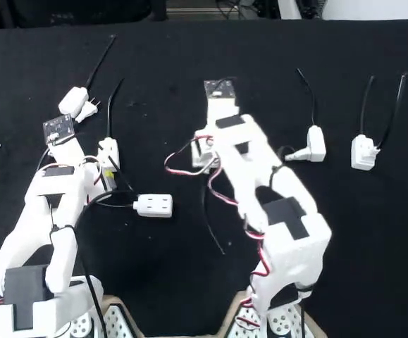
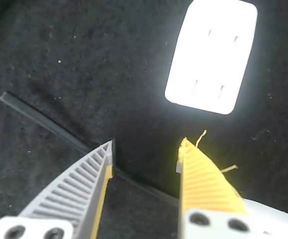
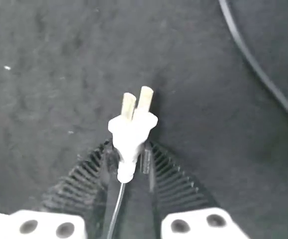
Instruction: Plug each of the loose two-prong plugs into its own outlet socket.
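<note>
White plug [image 3: 132, 130] sits clamped in the right gripper [image 3: 129, 150] (prongs pointing outward).

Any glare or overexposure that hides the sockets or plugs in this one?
Left wrist view: the white rectangular outlet block is blown out, its slots faint. Right wrist view: the white two-prong plug in the right gripper is evenly lit, prongs distinct. High view: no shadows read on the black cloth.

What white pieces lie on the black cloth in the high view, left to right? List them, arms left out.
White block with a two-prong plug beside it → white upright outlet block by the left gripper → white rectangular outlet strip → white upright block with a plug at its side → white squarish block.
</note>
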Action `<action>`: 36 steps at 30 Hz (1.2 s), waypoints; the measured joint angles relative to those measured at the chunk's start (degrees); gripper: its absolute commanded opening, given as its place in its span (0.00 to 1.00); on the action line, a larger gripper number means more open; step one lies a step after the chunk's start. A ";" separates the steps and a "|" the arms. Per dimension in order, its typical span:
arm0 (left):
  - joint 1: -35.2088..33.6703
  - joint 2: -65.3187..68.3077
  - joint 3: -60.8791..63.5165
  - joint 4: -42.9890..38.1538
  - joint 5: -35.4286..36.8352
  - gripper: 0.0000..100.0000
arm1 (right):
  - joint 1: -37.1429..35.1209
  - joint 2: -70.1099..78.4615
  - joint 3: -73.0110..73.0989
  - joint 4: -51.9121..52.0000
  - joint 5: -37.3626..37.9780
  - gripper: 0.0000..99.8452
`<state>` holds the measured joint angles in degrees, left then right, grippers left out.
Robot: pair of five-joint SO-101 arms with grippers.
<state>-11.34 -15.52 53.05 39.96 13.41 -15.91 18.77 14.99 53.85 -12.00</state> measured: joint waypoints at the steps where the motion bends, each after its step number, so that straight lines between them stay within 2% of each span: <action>1: 0.00 0.00 0.00 0.00 0.00 0.21 | 0.70 -0.62 0.00 0.62 2.02 0.01; 5: 0.00 0.00 0.00 0.00 0.00 0.21 | 2.37 -6.95 0.00 5.36 11.87 0.01; 8: 0.35 0.00 0.00 0.00 0.00 0.21 | 2.81 -13.27 0.00 8.35 23.03 0.01; 16: 4.22 0.00 0.00 0.00 0.00 0.21 | 3.52 -23.82 5.45 15.65 63.38 0.01; 18: 4.31 0.00 0.00 0.00 0.00 0.21 | 3.52 -24.00 10.20 15.91 70.33 0.01; 23: 4.40 0.00 0.00 0.00 0.00 0.21 | 3.52 -24.18 21.89 12.57 73.58 0.01; 28: 4.31 0.00 0.70 -0.09 0.00 0.21 | 3.52 -24.18 26.46 11.34 73.76 0.01; 36: 4.31 -0.09 0.79 -0.09 0.00 0.21 | 3.60 -24.26 29.01 3.96 61.19 0.12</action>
<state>-7.03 -15.60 53.85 39.87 13.41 -12.31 -5.49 44.00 57.80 49.19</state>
